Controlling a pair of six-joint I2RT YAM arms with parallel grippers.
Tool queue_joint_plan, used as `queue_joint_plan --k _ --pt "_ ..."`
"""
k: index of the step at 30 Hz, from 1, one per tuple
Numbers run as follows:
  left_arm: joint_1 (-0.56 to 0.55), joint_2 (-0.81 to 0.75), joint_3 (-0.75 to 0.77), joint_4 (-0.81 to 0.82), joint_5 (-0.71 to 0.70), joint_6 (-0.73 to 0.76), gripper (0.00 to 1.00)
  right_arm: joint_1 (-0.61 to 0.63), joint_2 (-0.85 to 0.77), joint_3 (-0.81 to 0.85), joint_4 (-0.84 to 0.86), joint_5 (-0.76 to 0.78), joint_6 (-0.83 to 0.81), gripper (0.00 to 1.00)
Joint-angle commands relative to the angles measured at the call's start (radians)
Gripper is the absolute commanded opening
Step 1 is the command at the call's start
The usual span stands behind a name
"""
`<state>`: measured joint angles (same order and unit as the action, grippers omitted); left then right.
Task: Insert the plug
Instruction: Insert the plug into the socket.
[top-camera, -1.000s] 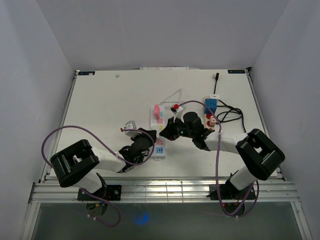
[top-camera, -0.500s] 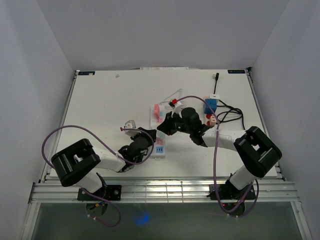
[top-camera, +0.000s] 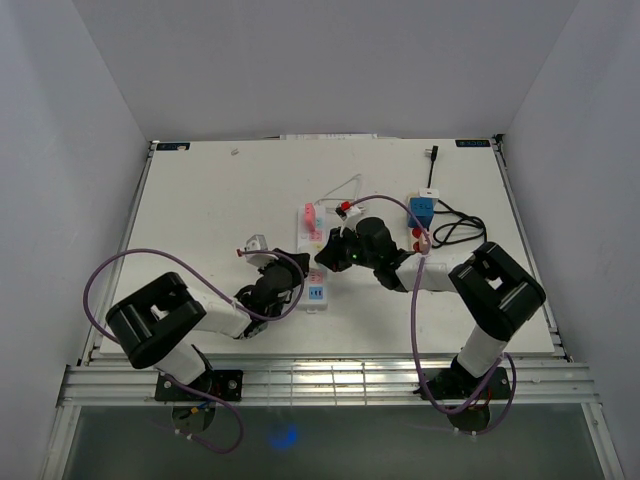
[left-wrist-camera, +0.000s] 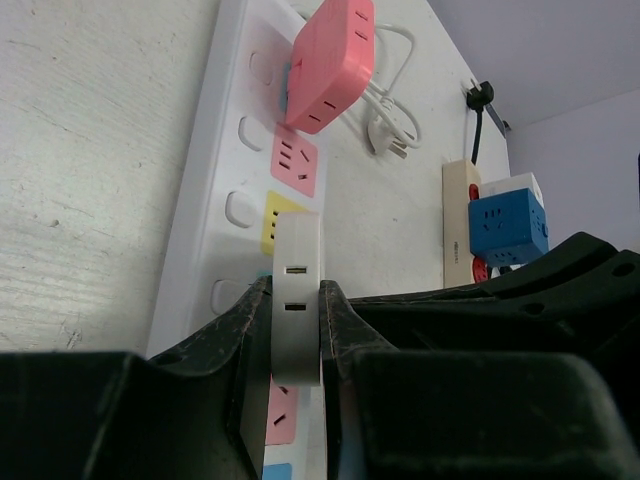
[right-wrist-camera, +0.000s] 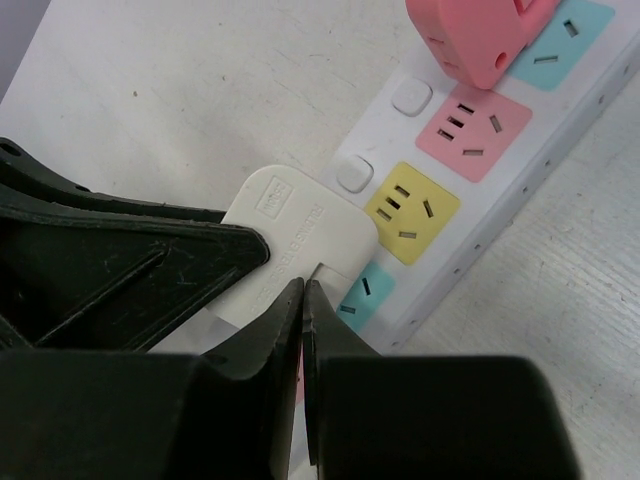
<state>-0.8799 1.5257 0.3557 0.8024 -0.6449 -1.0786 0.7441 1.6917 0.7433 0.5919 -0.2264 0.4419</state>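
Right hand (right-wrist-camera: 303, 290) moved only slightly in last second; now at strip (top-camera: 318, 292), tips pressed together, empty, nudging plug (left-wrist-camera: 297, 250). Left hand (left-wrist-camera: 297, 292) pinching plug over teal socket (right-wrist-camera: 360, 290). Likely aligning; not seated yet.

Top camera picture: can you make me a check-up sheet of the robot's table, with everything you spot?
Surface: white table, no spills seen.
Job's things: white plug held over the power strip, beside the yellow socket; cannot tell if its pins are in.
Clutter: pink adapter plugged into the strip's far end; blue cube adapter off to the right.
Grippers: left gripper shut on the white plug; right gripper shut, holding nothing, tips beside the plug.
Cables: black cable by the blue cube; white cable behind the strip; purple cables on both arms.
Surroundings: grey walls on three sides.
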Motion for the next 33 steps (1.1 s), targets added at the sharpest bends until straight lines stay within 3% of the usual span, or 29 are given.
queue_joint_plan --k 1,8,10,11,15,17,23,26,33 --pt "0.021 0.054 -0.031 -0.218 0.024 0.052 0.0 0.018 -0.035 0.008 -0.03 0.019 -0.005 0.08" --pt "0.047 0.057 -0.031 -0.221 0.067 0.046 0.0 0.018 -0.139 -0.022 -0.066 0.076 -0.035 0.08" --pt "0.053 0.06 -0.027 -0.221 0.071 0.048 0.0 0.018 -0.13 -0.038 -0.095 0.079 -0.032 0.35" --pt "0.055 0.06 -0.029 -0.221 0.071 0.046 0.0 0.02 -0.132 -0.045 -0.131 0.084 -0.019 0.56" --pt "0.064 0.068 -0.026 -0.221 0.085 0.042 0.0 0.086 -0.202 -0.12 -0.168 0.215 -0.006 0.87" --pt "0.067 0.073 -0.021 -0.221 0.093 0.04 0.0 0.136 -0.227 -0.116 -0.199 0.307 0.003 0.93" --pt "0.07 0.074 -0.011 -0.232 0.1 0.04 0.0 0.267 -0.21 -0.099 -0.253 0.514 0.05 0.98" --pt "0.071 0.076 0.0 -0.244 0.108 0.04 0.0 0.314 -0.181 -0.078 -0.27 0.605 0.052 0.91" --pt "0.073 0.088 0.019 -0.259 0.114 0.043 0.0 0.422 -0.125 -0.036 -0.307 0.815 0.119 0.9"
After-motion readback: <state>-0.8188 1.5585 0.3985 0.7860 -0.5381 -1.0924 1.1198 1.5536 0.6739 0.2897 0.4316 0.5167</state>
